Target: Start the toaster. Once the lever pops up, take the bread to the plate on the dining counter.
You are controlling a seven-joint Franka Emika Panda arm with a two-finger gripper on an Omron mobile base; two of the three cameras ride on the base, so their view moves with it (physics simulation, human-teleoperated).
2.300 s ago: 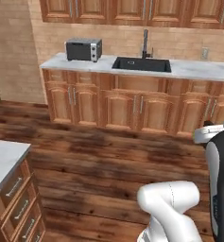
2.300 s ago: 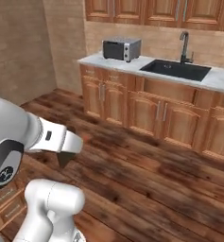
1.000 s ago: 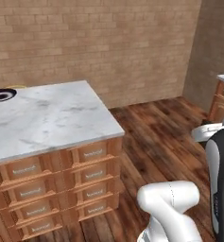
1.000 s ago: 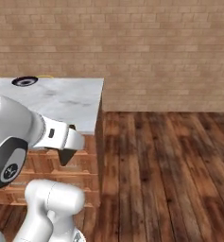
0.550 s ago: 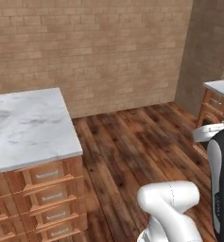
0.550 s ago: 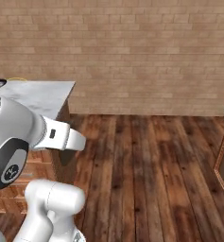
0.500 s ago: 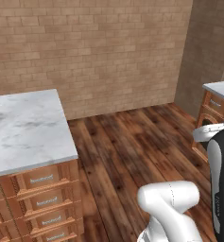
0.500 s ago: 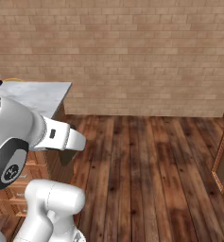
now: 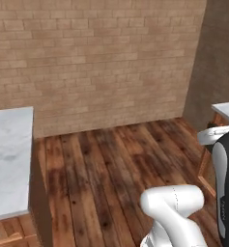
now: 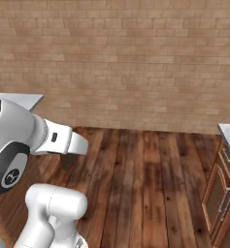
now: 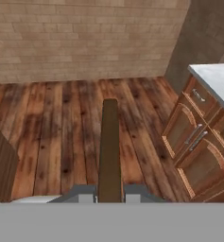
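In the hand view the bread [image 11: 108, 142] shows edge-on as a thin dark brown slice that runs up from between the fingertips. My gripper [image 11: 109, 192] is shut on its lower end and holds it above the wooden floor. A corner of the dining counter [image 9: 9, 164], with its white marble top, lies at the left of the left base view. Another sliver of the dining counter [image 10: 20, 100] shows in the right base view. The toaster and the plate are out of view.
A brick wall [image 9: 96, 62] stands ahead beyond the wooden floor [image 9: 116, 164]. Wooden cabinets with a marble top [image 11: 198, 137] line the right side, and the same cabinets [image 10: 225, 189] sit at the right edge of the right base view.
The base has turned, so the whole scene has slid left: the dining counter now sits at the left edge and cabinets have come in at the right. The grip on the bread is unchanged.
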